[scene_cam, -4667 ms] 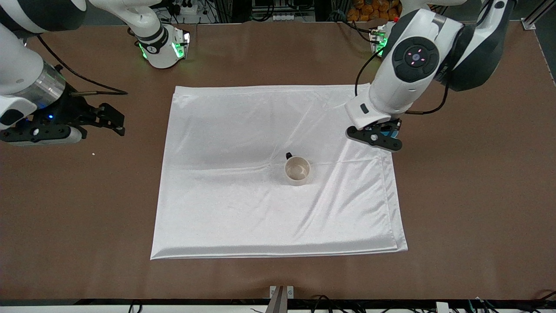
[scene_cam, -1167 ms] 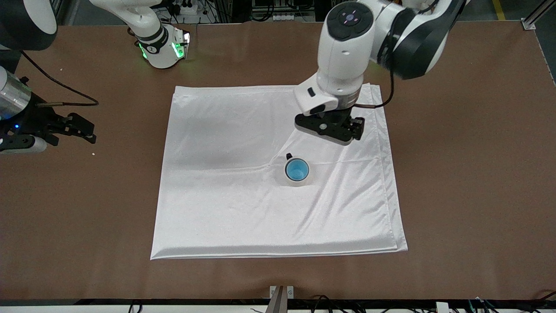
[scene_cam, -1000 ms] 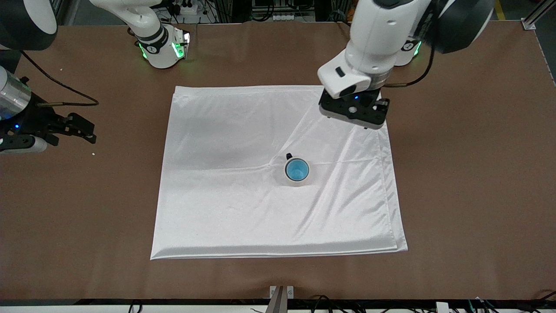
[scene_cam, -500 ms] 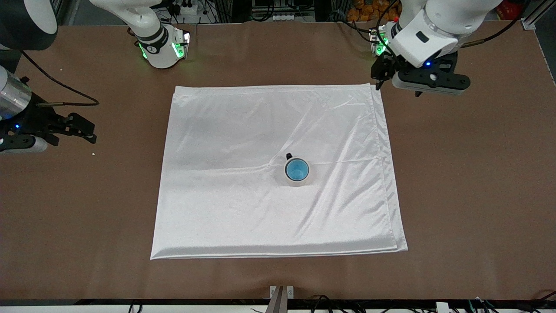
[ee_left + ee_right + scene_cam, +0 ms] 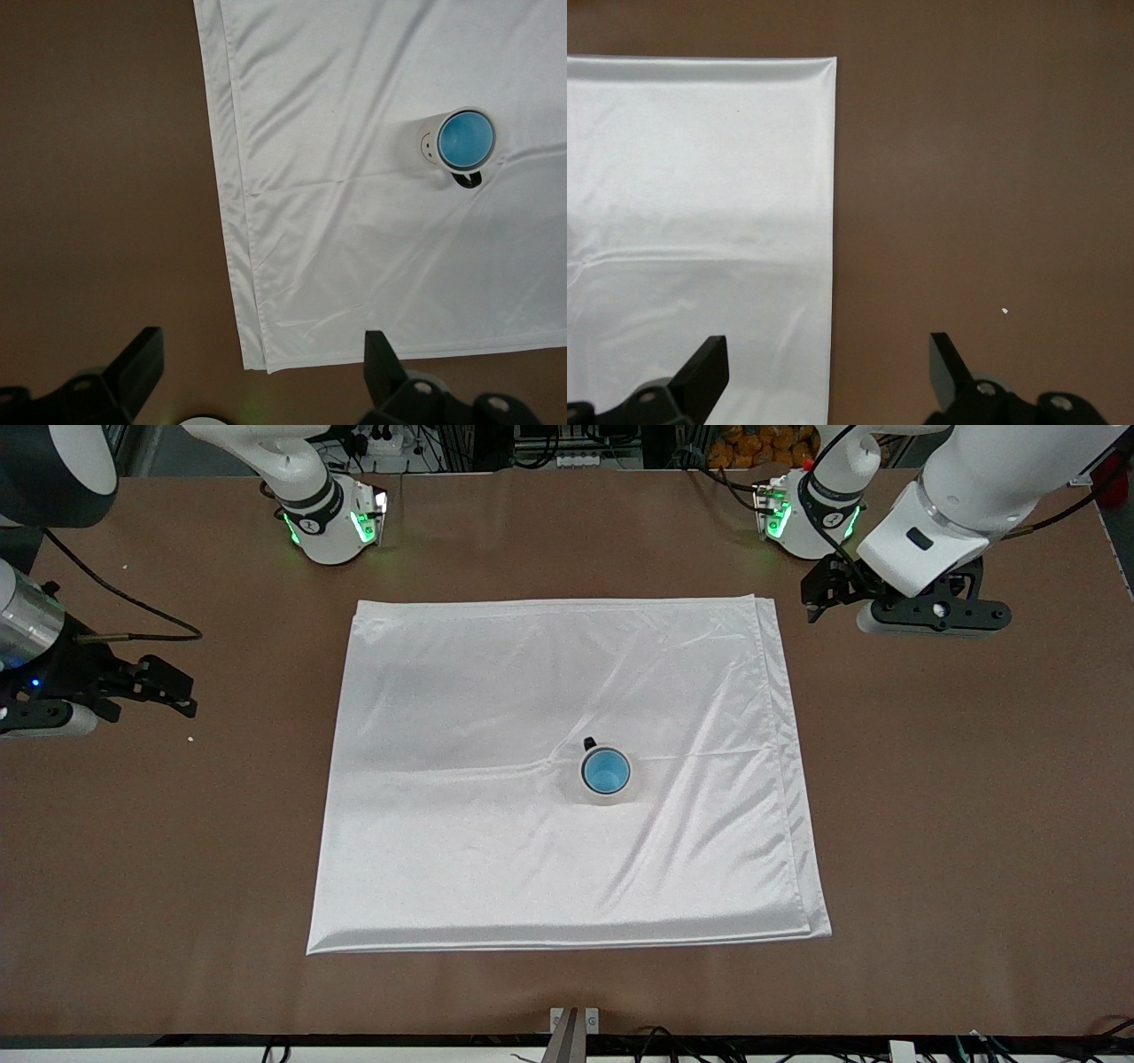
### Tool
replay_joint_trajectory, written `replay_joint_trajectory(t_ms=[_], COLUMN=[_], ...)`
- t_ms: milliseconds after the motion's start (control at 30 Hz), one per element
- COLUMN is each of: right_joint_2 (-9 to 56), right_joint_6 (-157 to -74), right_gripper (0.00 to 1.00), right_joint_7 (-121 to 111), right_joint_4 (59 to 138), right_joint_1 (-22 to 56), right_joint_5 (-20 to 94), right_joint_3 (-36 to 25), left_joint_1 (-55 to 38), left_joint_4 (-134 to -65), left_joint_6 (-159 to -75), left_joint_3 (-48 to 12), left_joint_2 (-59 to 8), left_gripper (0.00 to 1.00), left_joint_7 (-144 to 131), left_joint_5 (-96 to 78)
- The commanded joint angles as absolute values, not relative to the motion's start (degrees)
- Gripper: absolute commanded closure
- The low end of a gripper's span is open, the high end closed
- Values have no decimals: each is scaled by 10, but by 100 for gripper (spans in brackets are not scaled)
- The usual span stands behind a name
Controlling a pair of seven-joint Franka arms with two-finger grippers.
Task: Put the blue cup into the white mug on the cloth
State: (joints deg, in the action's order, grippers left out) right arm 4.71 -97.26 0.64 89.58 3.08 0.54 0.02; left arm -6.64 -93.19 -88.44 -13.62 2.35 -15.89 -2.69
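both my end effectors are wide open and holding nothing. left end effector [image 5: 819, 591] hangs over bare tabletop [image 5: 974, 797] just off the cloth [image 5: 496, 850] corner near my left base; right end effector [image 5: 168, 684] waits over the tabletop at the other end. blue cup [image 5: 606, 770] sits inside the white mug [image 5: 605, 794], upright on the cloth.

Left arm: black two-finger left gripper [image 5: 819, 589] held up over bare table near its own base, pointing down, fingers [image 5: 142, 361] spread wide, nothing between them. Right arm waits: black two-finger right gripper [image 5: 168, 686] over bare table, fingers [image 5: 943, 359] apart, empty.
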Motion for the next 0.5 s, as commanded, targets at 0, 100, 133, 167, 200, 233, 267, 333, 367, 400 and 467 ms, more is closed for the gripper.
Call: replay_joint_trajectory(t_ms=[0, 100, 133, 167, 200, 233, 267, 333, 367, 400, 467], right_joint_2=[33, 33, 33, 33, 33, 33, 33, 33, 33, 33, 33], right_joint_6=[-976, -976, -976, -976, -976, -976, -976, -976, -976, -976, -976], right_gripper=[0, 0, 0, 0, 0, 0, 0, 0, 0, 0, 0], right_joint_7=[1, 1, 1, 1, 1, 1, 1, 1, 1, 1, 1], right_joint_4=[910, 910, 910, 910, 910, 910, 910, 910, 910, 910, 910], right_joint_1=[25, 25, 25, 26, 27, 27, 27, 27, 27, 27, 26], right_joint_5=[3, 3, 3, 3, 3, 3, 3, 3, 3, 3, 3], right_joint_3=[4, 4, 4, 4, 4, 4, 4, 4, 4, 4, 4], left_joint_1=[-45, -47, -45, -44, -41, -39, -37, -34, -34, -34, -34], left_joint_4=[-929, -926, -926, -925, -921, -918, -916, -910, -907, -907, -906], left_joint_6=[-889, -889, -889, -891, -891, -891, -891, -891, -891, -891, -891], left_joint_3=[-137, -129, -128, -128, -127, -127, -127, -127, -127, -127, -127], left_joint_2=[20, 17, 16, 15, 12, 8, 4, 3, 1, -2, -4], left_gripper=[0, 0, 0, 0, 0, 0, 0, 0, 0, 0, 0], left_joint_7=[-148, -136, -134, -134, -133, -133, -132, -131, -128, -125, -120], left_joint_5=[-36, -29, -25, -22, -20, -19, -18, -9, -4, 1, 4])
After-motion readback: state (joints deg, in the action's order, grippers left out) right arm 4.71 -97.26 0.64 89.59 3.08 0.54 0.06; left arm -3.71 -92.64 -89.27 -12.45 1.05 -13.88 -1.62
